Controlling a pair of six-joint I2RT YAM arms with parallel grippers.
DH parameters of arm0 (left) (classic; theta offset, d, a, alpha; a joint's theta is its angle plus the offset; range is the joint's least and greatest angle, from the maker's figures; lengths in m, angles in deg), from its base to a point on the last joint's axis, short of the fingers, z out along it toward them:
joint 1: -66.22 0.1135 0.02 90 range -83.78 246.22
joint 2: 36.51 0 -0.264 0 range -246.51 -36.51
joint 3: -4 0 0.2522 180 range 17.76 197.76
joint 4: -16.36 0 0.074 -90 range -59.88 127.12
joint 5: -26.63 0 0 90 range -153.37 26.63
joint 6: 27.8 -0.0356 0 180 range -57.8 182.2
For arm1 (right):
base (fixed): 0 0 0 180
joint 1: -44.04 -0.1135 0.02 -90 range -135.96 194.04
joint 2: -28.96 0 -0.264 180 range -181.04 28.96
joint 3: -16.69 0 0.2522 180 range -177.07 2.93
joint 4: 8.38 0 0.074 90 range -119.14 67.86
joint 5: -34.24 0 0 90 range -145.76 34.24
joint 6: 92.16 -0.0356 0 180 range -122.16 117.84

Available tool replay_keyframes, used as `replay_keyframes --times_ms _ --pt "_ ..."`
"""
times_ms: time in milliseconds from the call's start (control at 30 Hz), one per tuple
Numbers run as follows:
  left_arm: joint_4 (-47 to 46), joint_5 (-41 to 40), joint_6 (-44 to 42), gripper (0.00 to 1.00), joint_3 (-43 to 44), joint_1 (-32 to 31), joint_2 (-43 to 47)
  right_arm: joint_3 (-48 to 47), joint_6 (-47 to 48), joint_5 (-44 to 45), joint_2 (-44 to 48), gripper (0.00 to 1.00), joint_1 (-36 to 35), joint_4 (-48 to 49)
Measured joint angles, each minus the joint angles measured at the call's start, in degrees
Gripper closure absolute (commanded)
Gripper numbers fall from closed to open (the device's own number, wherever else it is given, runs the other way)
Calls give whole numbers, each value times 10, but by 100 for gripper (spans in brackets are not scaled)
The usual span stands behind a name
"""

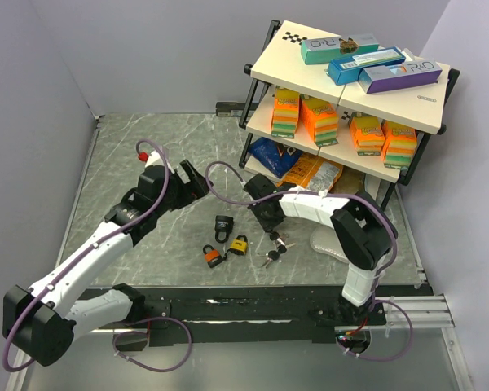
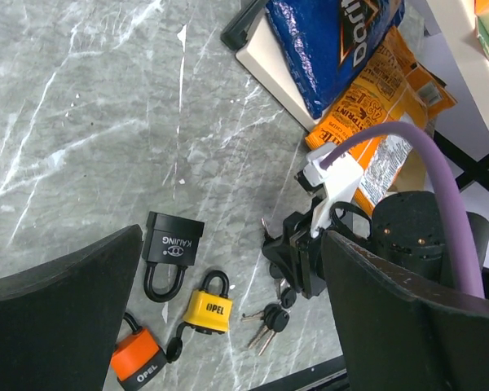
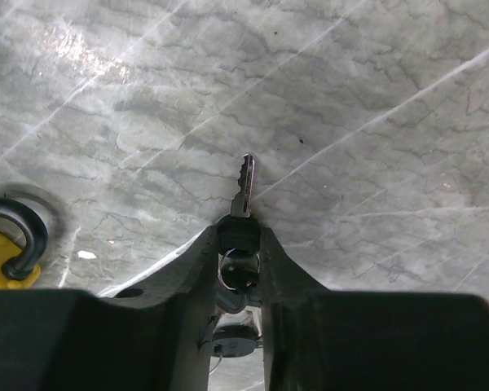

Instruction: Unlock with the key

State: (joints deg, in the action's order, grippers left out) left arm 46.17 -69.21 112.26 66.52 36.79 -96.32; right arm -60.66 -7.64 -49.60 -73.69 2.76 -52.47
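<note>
The right gripper (image 3: 239, 238) is closed on the black head of a key (image 3: 244, 186). The fingers pinch the head from both sides and the toothed blade projects straight ahead, in line with them. A ring (image 3: 228, 273) with a second key head hangs beneath the grip. Whether the blade tip is clear of the table (image 1: 122, 163) cannot be told. The left gripper (image 1: 197, 183) is spread wide with nothing in it, hovering over bare table beyond the locks. Three padlocks lie close together between the two arms: a black lock (image 1: 223, 226) farthest from the bases, a yellow lock (image 1: 240, 244) just beside the right gripper, and an orange lock (image 1: 213, 257) nearest the bases. A bunch of spare keys (image 1: 270, 259) lies on the table near the yellow lock. The controlling relation is that all three locks lie to the left of the held key. In the right wrist view the yellow lock appears only at the left edge, while the blade points over bare surface. The key's long axis is therefore judged not yet lined up with any lock. No keyhole is visible, and which lock this key fits cannot be determined. The right arm is the nearer to the locks. The left gripper is judged not yet placed to steady a lock body for insertion. The rack (image 1: 261, 69) at the far right holds three boxes (image 1: 367, 63) on top, sponge packs (image 1: 318, 120) on the middle shelf and chip bags (image 1: 301, 167) at the bottom. No task item is on it.
</note>
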Motion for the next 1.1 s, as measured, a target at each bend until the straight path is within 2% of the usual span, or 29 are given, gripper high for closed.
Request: replay_keyframes --times_ms 167,267,433,800,1100 --pt "9 0 9 4 -1 0 4 -13 -9 -1 -9 94 -1 -12" --pt "10 2 13 4 -3 0 8 -13 -11 -1 -9 100 -1 -12" --pt "7 23 12 4 -3 0 -14 -11 -14 -2 -6 100 -1 -8" --pt "5 129 -23 4 66 2 -191 36 -21 -12 72 100 -1 46" --pt "-20 208 -40 1 103 3 -265 81 -15 -20 112 100 -1 108"
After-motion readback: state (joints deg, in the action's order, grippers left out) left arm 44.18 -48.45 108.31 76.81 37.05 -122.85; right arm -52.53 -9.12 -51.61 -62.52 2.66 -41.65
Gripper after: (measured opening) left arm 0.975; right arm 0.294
